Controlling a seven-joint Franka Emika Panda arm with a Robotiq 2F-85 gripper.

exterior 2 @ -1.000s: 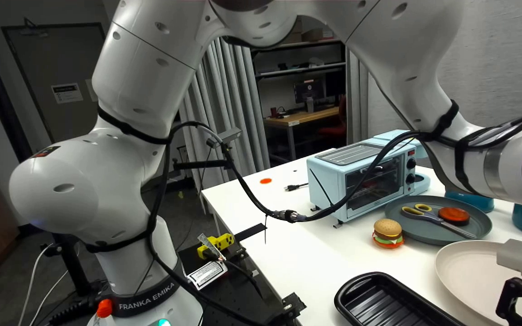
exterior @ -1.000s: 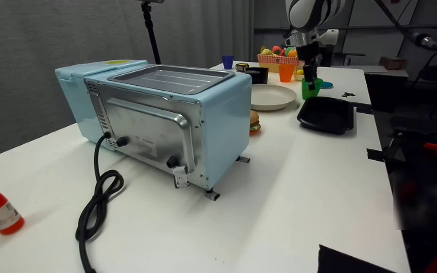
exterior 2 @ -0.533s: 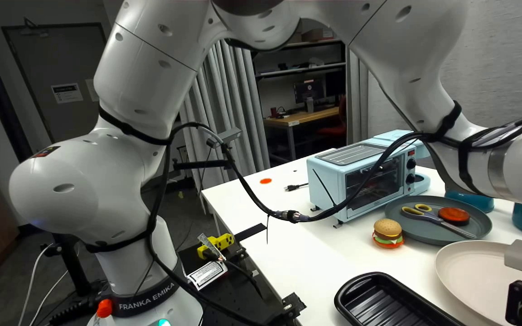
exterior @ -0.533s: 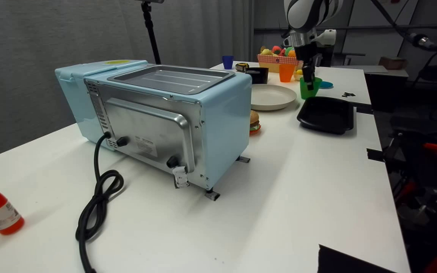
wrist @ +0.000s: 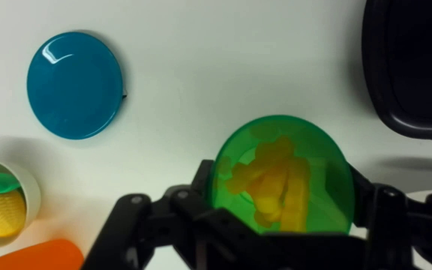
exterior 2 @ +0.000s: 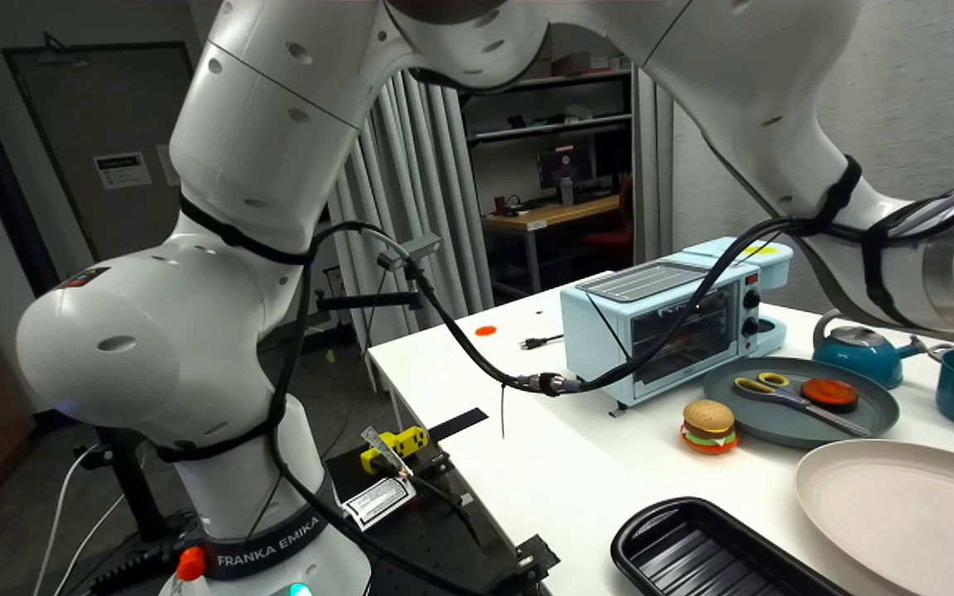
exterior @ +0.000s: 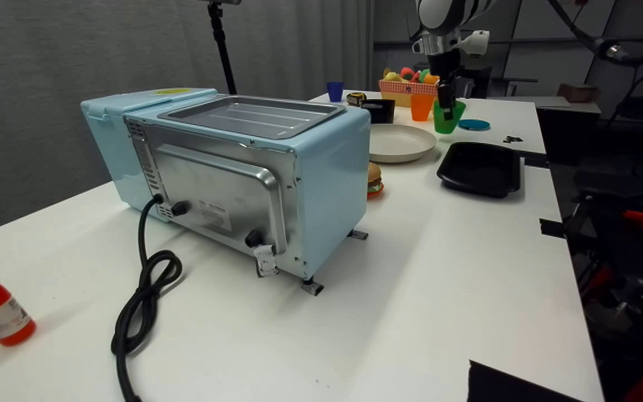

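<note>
A: State of the gripper (wrist: 280,183)?

B: Clamped around the green cup (wrist: 319,144), with contact on two opposite sides of the outer wall, per wrist view.

A: Location of cup?

B: On or just above the white table (wrist: 178,48): cannot tell which. Between the orange cup (exterior: 422,107) and the blue disc (exterior: 474,124) in an exterior view, beyond the black tray (exterior: 480,167) and near the beige plate (exterior: 402,142).

A: Risks from here, with causes?

B: Judged chief: a spill of the yellow-orange pieces (wrist: 272,180), from too steep a lean. Next, buckling of the thin-looking wall, from too hard a squeeze; or a downward slip, from too light a pinch on tapering sides. Also possible: a knock against the tray or the plate, from low sideways travel so close by.

A: Appearance of cup?

B: Translucent green, plastic-looking, round at the mouth, narrowing toward the base. Seemingly tilted a little in an exterior view. Holding the pieces low inside, some long and straight, others rounded, tinted by the green wall and too blurred to name. Partly hidden behind the gripper along one edge in the wrist view.

A: Deformed by the grip?

B: Not visibly.
</note>
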